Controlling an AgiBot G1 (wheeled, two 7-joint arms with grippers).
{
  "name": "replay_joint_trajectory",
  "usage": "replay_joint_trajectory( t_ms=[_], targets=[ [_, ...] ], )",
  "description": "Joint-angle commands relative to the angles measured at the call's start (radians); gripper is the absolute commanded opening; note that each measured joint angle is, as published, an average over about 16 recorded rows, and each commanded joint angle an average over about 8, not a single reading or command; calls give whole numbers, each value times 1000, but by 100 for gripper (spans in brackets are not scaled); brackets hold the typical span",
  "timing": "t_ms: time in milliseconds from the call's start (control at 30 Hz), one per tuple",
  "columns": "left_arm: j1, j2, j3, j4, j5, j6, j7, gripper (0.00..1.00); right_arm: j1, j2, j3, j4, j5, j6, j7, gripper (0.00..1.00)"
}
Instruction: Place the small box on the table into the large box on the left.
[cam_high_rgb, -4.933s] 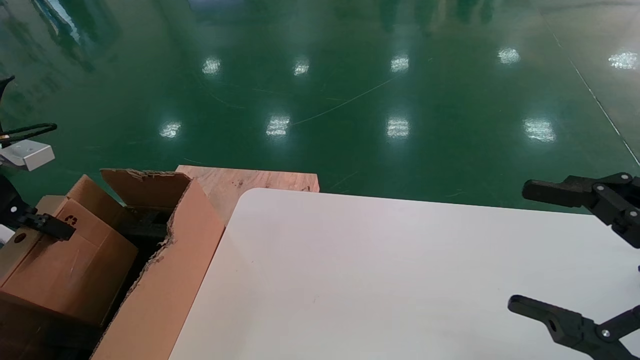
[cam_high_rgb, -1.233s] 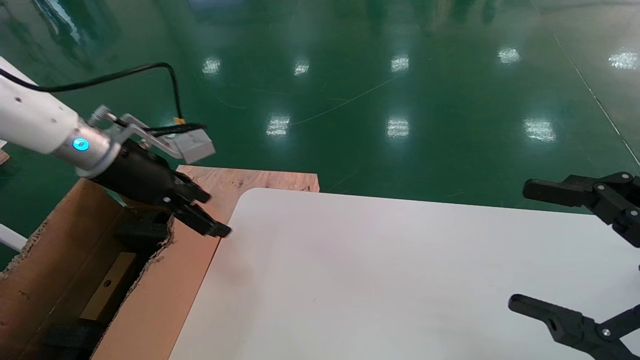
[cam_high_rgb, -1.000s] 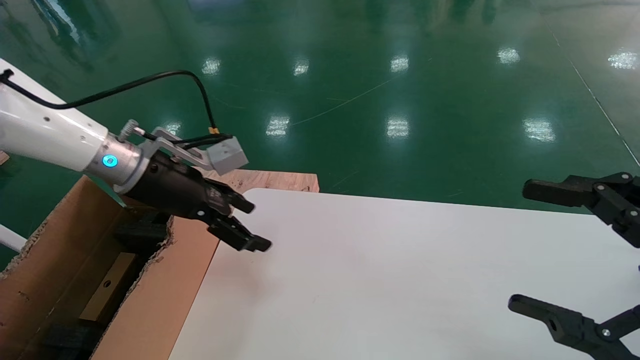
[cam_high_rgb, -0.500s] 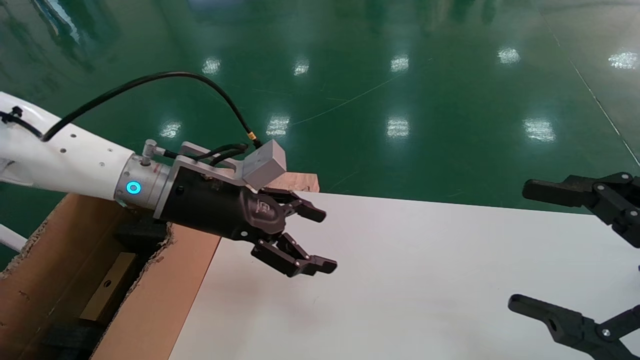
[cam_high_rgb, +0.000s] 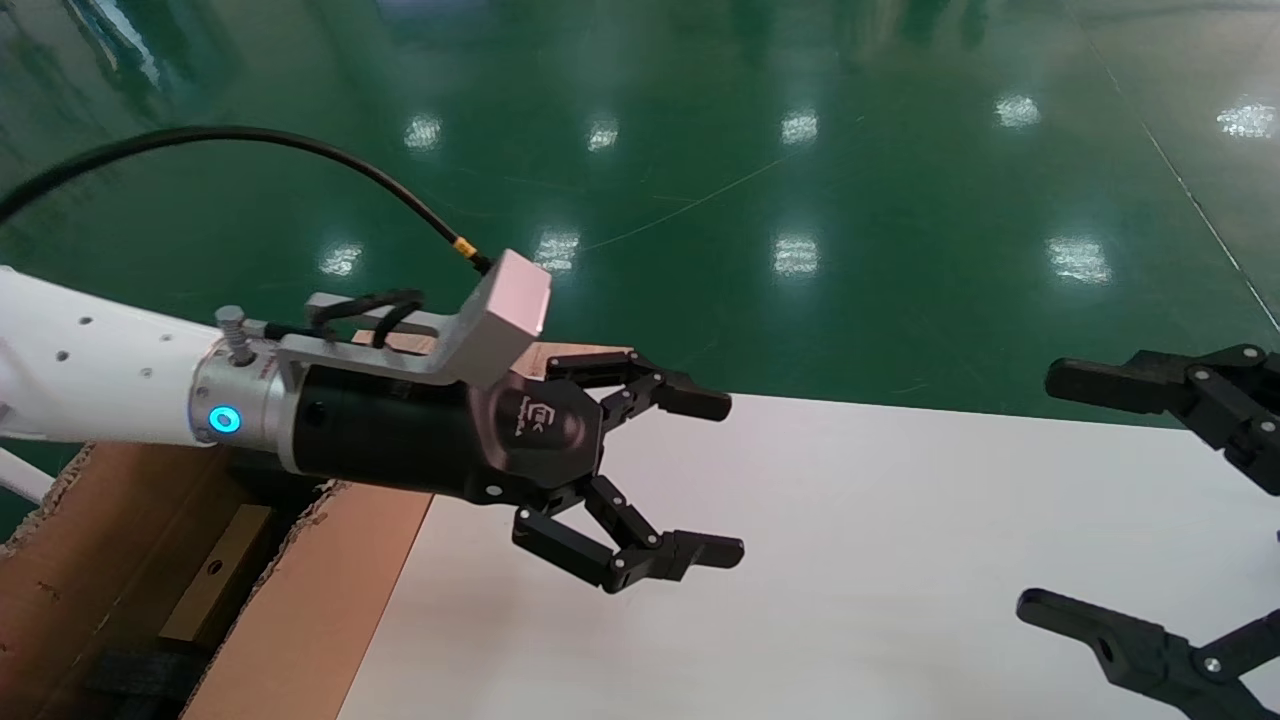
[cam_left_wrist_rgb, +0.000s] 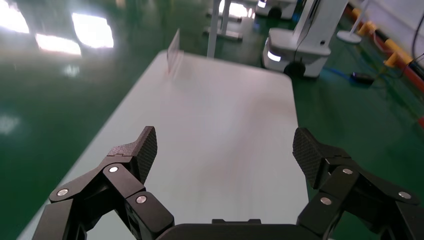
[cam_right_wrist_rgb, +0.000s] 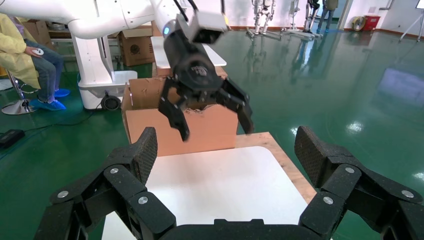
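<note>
Over the white table (cam_high_rgb: 850, 560) the left gripper (cam_high_rgb: 690, 480) hangs wide open and empty, so it might bump the big box (cam_high_rgb: 320, 600) swinging round.

Colours as I log them from my station:
- table (cam_high_rgb: 900, 520): plain white, no pattern.
- large box (cam_high_rgb: 310, 610): brown corrugated cardboard, dark foam at the bottom.
- small box (cam_high_rgb: 215, 585): lighter tan, one small dark round hole.
- left gripper (cam_high_rgb: 715, 478): matte black with silver rivets; white arm, silver cuff, glowing blue ring.
- right gripper (cam_high_rgb: 1120, 500): black.
- floor (cam_high_rgb: 800, 170): glossy green with white light reflections.
- wooden board (cam_high_rgb: 585, 352): pale, grained.
</note>
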Motion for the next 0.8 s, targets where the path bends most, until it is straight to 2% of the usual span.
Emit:
replay_joint_trajectory(
  t_ms=[33, 433, 567, 800],
  targets=[
    [39, -3, -54, -25, -19, 4, 17, 100, 0, 0, 0, 0, 0, 0, 0, 100],
    [253, -21, -347, -158, -119, 23, 111, 100, 0, 0, 0, 0, 0, 0, 0, 100],
    [282, -24, -386, -175, -134, 25, 120, 100, 0, 0, 0, 0, 0, 0, 0, 100],
    [272, -24, -372, -169, -131, 26, 115, 100, 0, 0, 0, 0, 0, 0, 0, 100]
  ],
)
